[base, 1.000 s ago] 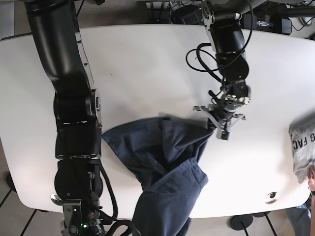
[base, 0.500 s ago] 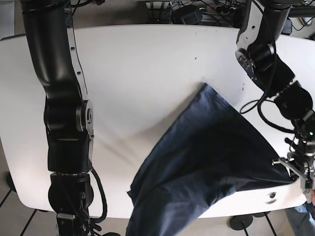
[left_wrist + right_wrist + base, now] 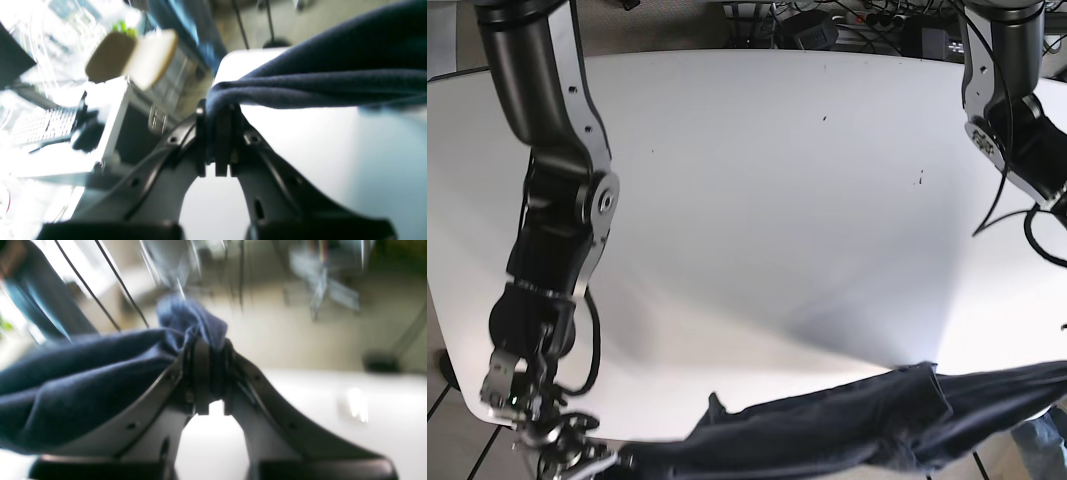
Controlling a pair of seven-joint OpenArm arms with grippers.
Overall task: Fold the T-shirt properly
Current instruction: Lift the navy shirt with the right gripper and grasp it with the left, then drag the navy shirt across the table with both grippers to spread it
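while both my arms reach out past the near edge of the white table (image 3: 757, 200), the dark navy t-shirt (image 3: 847, 425) hangs stretched between my two pincers along the bottom of the base view. my right gripper (image 3: 208, 373) is clamped tight on a bunched corner of the fabric: in the right wrist view the cloth pokes up in a small tuft above the closed jaws and spills away to that view's left in a thick, soft fold. in the base view that same gripper (image 3: 567, 462) sits at the lower left corner, off the table edge, with the shirt's end meeting it there.

my left gripper (image 3: 218, 133) is likewise pinched shut on the t-shirt (image 3: 317, 80); the cloth wraps over the closed fingertips (image 3: 222, 113) and runs off to the upper right of the left wrist view as a taut band with long lengthwise creases. this gripper itself is out of the base view, past the right edge where the fabric leaves the frame.

between the two grips the garment looks like a narrow, rumpled rope of cloth, gathered and twisted with a small peak sticking up near its left third. nearly its whole length overlaps the near edge of the table.
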